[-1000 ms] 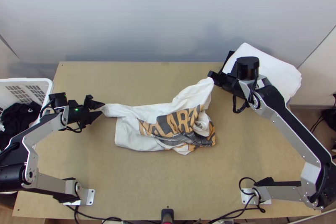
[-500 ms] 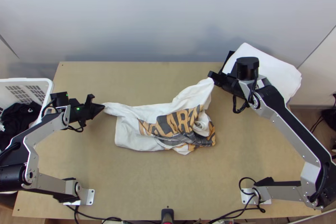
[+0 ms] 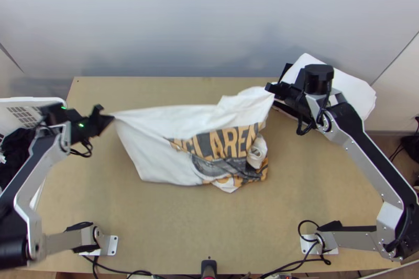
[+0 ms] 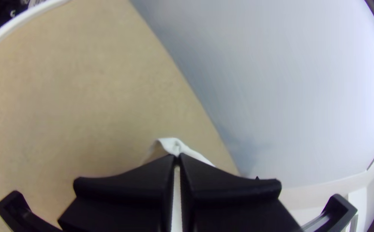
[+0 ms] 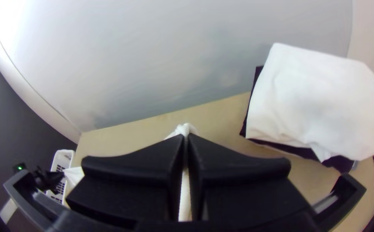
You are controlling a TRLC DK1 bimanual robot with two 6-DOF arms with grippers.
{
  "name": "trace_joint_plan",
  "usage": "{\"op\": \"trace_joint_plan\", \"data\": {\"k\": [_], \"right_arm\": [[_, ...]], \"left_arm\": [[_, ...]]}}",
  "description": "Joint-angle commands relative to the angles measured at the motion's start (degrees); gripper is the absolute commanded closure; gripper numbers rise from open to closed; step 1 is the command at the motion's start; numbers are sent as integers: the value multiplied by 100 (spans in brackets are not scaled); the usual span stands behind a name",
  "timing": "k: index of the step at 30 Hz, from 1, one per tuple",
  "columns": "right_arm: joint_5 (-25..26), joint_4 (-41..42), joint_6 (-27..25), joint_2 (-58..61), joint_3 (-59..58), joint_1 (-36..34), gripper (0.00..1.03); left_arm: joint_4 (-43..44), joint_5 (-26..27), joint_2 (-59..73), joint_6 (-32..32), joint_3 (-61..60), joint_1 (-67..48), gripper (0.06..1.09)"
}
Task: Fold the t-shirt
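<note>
Top view: wooden table (image 3: 157, 237); printed t-shirt (image 3: 194, 127), white, over the table's middle, long axis side to side; far edge drawn out between two grips, body towards the table's near edge, bunched at its right end; left gripper (image 3: 112, 117) by the table's left side; right gripper (image 3: 269, 88) towards the table's far right corner, nearer the bunched part; left wrist view: left gripper, fingers closed on a pinch of the shirt; right wrist view: right gripper, likewise closed on a pinch; white cloth (image 5: 315, 99) at the table's far right corner; judgement: the next move turns on squaring the held edge to the table's far edge, so the bunch can open flat.
</note>
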Motion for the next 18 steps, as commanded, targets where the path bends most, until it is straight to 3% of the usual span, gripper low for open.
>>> {"op": "trace_joint_plan", "data": {"k": [1, 7, 13, 18], "right_arm": [[648, 16, -1301, -45, 506, 34, 100], [946, 306, -1776, -203, 1702, -54, 100], [946, 614, -2171, -309, 3354, -133, 100], [929, 614, -2215, -784, 4083, -125, 100]], "left_arm": [[-724, -499, -1199, 286, 1013, 50, 105], [-961, -1150, -1982, 647, 1971, 24, 105], [-961, -2328, -2447, 1596, 2841, 15, 105], [-750, -2855, -2746, 2334, 3219, 77, 105]]}}
